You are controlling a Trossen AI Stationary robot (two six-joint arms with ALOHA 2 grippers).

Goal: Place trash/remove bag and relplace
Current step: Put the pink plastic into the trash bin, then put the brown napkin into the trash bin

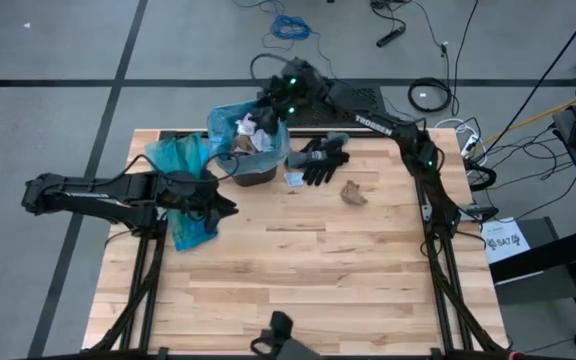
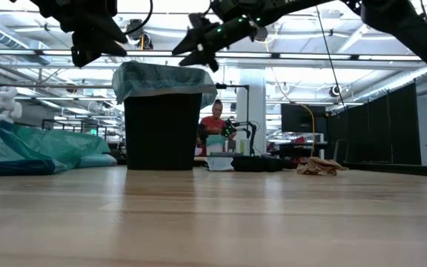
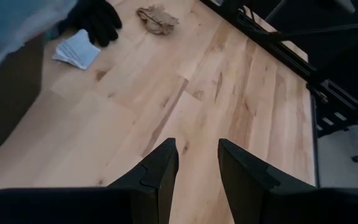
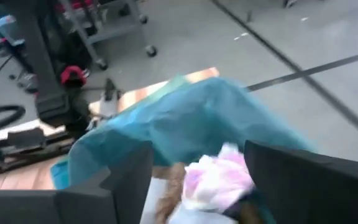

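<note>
The right gripper (image 1: 258, 112) hangs over the bin (image 1: 252, 168) at the upper centre of the high view, its jaws spread wide with nothing between them. Just under it, scraps of trash (image 4: 219, 177), pinkish-white and brown, sit inside the blue-green bag (image 4: 191, 127) lining the bin. More trash lies loose on the bench (image 1: 308, 270): a brown crumpled scrap (image 1: 354, 193) right of centre and a white paper piece (image 3: 77, 49) beside the black gloves (image 1: 323, 160). A spare blue-green bag (image 1: 183, 190) is heaped at the left of the bin. The left gripper (image 3: 196, 168) hovers above bare wood near that heap, jaws partly open and empty. In the low view, a person (image 2: 213, 127) sits far back in the room.
</note>
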